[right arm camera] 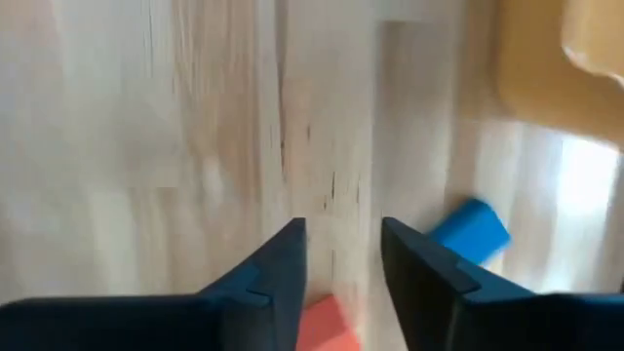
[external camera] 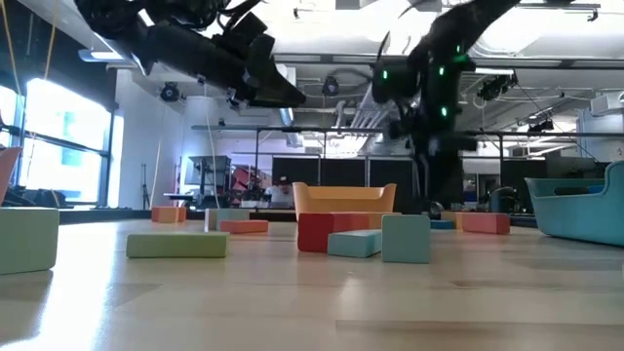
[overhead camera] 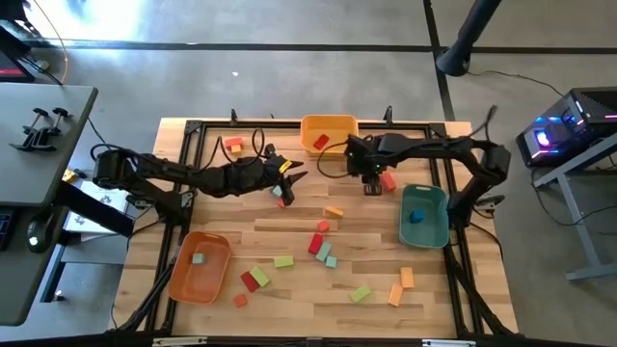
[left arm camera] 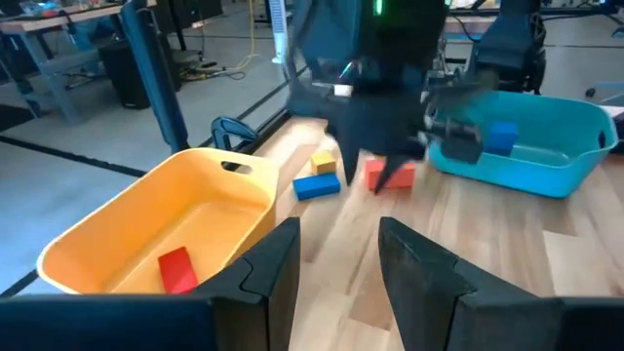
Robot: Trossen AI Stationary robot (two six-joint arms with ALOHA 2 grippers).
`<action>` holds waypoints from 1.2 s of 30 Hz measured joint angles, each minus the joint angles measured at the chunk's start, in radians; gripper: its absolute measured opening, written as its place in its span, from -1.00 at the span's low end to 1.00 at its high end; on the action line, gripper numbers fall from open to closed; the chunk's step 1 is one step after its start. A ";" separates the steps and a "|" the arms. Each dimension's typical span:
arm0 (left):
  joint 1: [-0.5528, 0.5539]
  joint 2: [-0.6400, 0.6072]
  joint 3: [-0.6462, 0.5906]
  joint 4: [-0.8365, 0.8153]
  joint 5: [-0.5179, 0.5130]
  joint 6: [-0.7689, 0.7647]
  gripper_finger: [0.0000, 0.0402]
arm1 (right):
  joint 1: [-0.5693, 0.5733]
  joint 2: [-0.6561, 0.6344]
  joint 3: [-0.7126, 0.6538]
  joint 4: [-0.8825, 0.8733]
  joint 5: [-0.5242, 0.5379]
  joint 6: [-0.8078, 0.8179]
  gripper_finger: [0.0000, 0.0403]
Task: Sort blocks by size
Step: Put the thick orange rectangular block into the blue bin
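My right gripper (overhead camera: pixel 371 185) hangs open, fingers pointing down, just above the table between the yellow tray (overhead camera: pixel 329 132) and the teal tray (overhead camera: pixel 424 218). A red block (right arm camera: pixel 327 327) shows on the table below its fingers, and a blue block (right arm camera: pixel 471 232) lies beside it. My left gripper (overhead camera: pixel 292 176) is open and empty above the table left of centre; its wrist view (left arm camera: pixel 339 234) looks toward the yellow tray (left arm camera: pixel 136 229). That tray holds one red block (left arm camera: pixel 176 267). The teal tray holds a blue block (overhead camera: pixel 416 216), and the orange tray (overhead camera: pixel 198 268) a light green one (overhead camera: pixel 199 258). My right gripper does not have the red block (right arm camera: pixel 327 327) between its open fingers, which are still above the table.
Several loose blocks lie on the near half of the table: red and teal ones (overhead camera: pixel 318 246), green ones (overhead camera: pixel 283 261), orange ones (overhead camera: pixel 401 286). Two more (overhead camera: pixel 232 146) lie at the far left. Black frame rails (overhead camera: pixel 188 145) edge the table.
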 joint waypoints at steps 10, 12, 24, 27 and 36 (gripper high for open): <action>-0.043 0.000 0.000 -0.034 0.001 -0.016 -0.37 | -0.108 -0.106 -0.059 -0.191 -0.101 0.410 -0.51; -0.045 0.000 0.000 -0.041 0.001 -0.018 -0.37 | -0.129 -0.094 -0.094 -0.185 -0.117 0.411 -0.44; -0.046 0.003 0.000 -0.055 -0.001 -0.018 -0.37 | -0.183 -0.023 -0.149 -0.043 -0.097 0.547 0.17; -0.046 0.003 0.000 -0.055 -0.001 -0.019 -0.37 | -0.183 0.006 -0.149 -0.043 -0.095 0.571 0.17; -0.047 0.003 0.000 -0.067 -0.004 -0.028 -0.37 | -0.170 0.081 -0.149 0.043 -0.102 0.513 -0.10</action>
